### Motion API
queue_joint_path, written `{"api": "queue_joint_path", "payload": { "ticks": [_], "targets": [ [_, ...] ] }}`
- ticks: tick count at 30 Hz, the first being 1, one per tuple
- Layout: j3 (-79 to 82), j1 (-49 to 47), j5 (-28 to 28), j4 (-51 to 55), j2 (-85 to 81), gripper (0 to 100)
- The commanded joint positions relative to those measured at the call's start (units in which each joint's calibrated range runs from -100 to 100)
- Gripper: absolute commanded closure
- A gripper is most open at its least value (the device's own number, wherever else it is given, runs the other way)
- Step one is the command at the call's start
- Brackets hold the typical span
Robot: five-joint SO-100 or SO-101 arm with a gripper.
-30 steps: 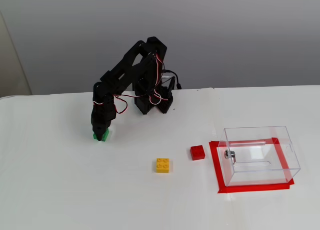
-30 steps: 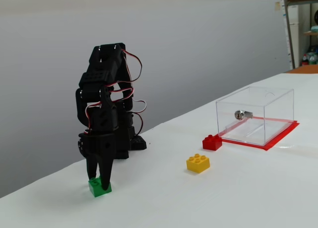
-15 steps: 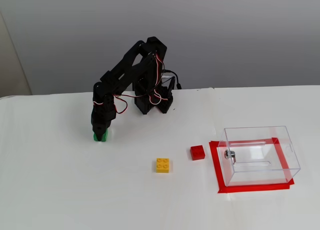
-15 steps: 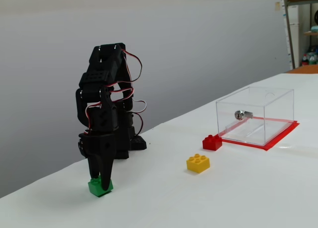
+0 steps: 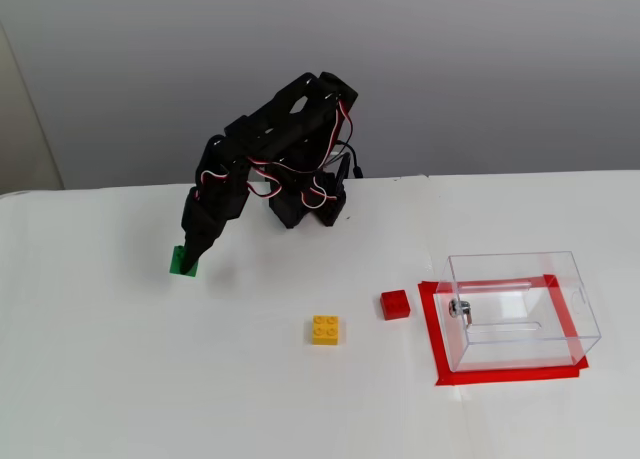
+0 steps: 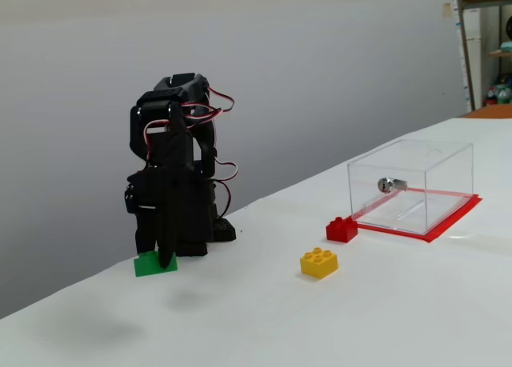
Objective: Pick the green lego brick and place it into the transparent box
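Note:
The green lego brick (image 5: 183, 261) (image 6: 152, 264) hangs tilted above the white table, pinched at the tips of my black gripper (image 5: 190, 262) (image 6: 164, 261), which is shut on it. A faint shadow lies on the table below it. The transparent box (image 5: 520, 308) (image 6: 412, 185) stands far to the right in both fixed views, on a red tape frame, with a small metal fitting on one wall. Nothing lies inside it.
A yellow four-stud brick (image 5: 324, 330) (image 6: 318, 261) and a red brick (image 5: 395, 304) (image 6: 342, 229) lie on the table between the arm and the box. The arm's base (image 5: 307, 204) stands at the table's far edge, near the grey wall.
The gripper closed on the green brick on the table, then lifted it clear of the surface; the arm has raised and the brick now hangs tilted in the air.

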Motion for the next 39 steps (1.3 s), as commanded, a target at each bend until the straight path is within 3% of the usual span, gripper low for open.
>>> {"api": "queue_joint_path", "payload": {
  "ticks": [1, 4, 13, 26, 39],
  "targets": [
    [-1.02, -3.15, 0.26, 4.99, -7.76, 96],
    [-1.38, -6.48, 0.67, 9.69, -13.27, 95],
    [-1.29, -19.27, 9.75, 10.64, -23.88, 95],
    [-8.25, -52.02, 19.98, 9.77, -30.16, 95],
    [-16.57, -83.3, 20.77, 9.77, -29.65, 96]
  ]
}}
